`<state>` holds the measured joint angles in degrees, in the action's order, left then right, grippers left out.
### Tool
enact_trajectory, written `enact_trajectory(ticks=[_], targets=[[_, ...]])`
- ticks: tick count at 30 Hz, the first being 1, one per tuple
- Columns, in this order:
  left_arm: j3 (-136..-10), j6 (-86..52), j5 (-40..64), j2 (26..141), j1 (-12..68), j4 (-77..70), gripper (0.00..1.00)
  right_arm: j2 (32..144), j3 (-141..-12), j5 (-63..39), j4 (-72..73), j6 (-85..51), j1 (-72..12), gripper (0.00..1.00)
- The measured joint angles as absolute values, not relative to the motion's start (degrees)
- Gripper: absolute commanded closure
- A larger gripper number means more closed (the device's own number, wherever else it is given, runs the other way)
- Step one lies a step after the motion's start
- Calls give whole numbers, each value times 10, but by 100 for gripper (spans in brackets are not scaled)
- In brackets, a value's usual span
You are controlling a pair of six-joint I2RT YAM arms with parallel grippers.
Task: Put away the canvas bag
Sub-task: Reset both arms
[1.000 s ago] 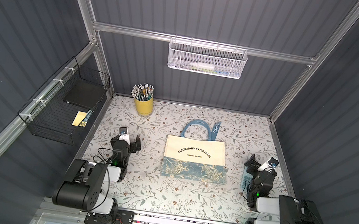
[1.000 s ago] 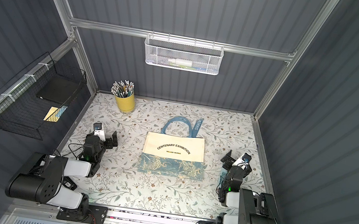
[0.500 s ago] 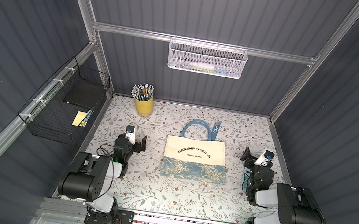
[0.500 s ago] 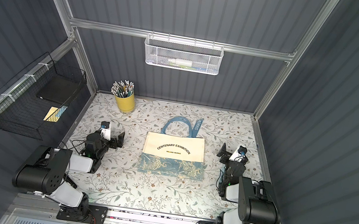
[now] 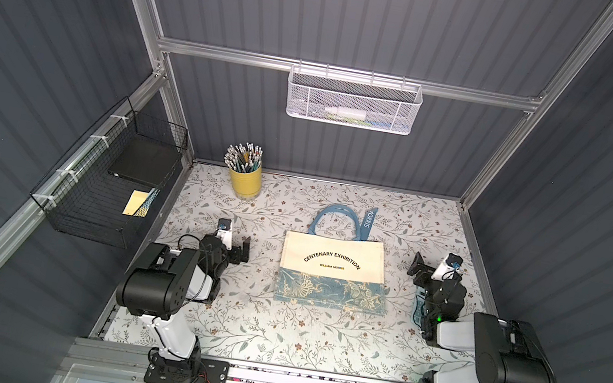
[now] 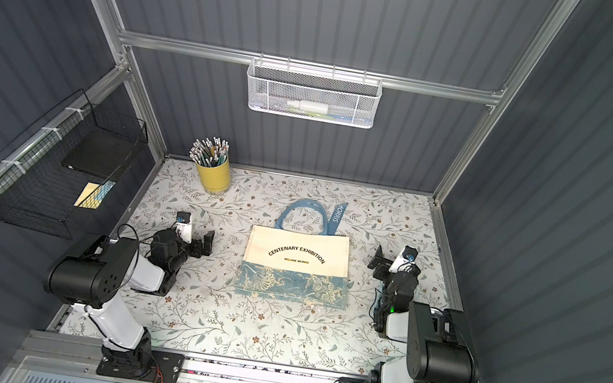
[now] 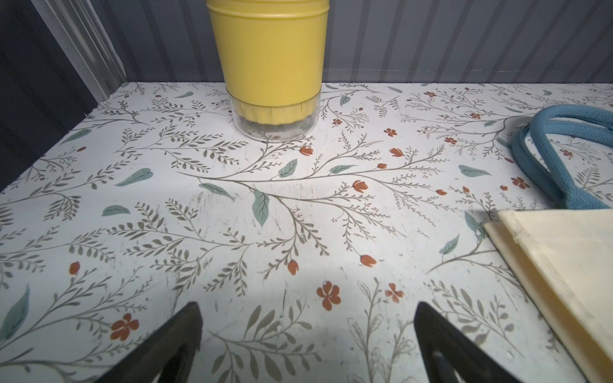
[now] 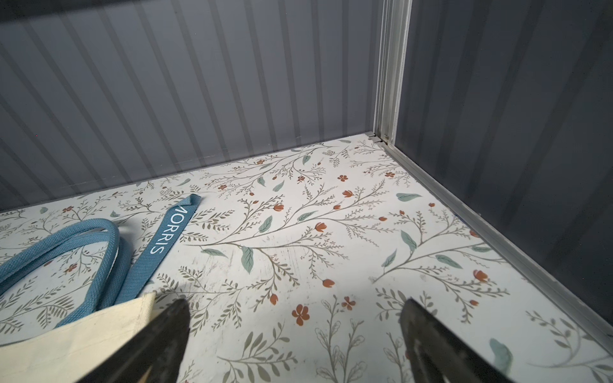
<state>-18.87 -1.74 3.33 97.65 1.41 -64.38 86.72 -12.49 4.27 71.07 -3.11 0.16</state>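
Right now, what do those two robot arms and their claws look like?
Both match: the left arm and right arm are chunky black drum-shaped joints joined by white segments, with thin black cables looping along them. A small green light glows on the right one. The left gripper and right gripper have flat black tapering fingers.

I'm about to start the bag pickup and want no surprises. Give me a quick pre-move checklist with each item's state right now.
1. Left gripper open and empty: ok.
2. Right gripper open and empty: ok.
3. Bag flat on the table between the arms, untouched: ok.
4. Handles exposed, nothing lying on them: ok.
5. Cup apart from the bag: ok.
6. Room for the bag in the wire basket: cannot tell; it already holds things.
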Motion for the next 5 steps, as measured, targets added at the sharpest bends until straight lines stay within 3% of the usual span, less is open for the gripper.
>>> enact_trajectory(ticks=[5], targets=[[-189, -17, 33, 977, 14, -644, 0, 870, -138, 43, 698, -20, -11, 1]])
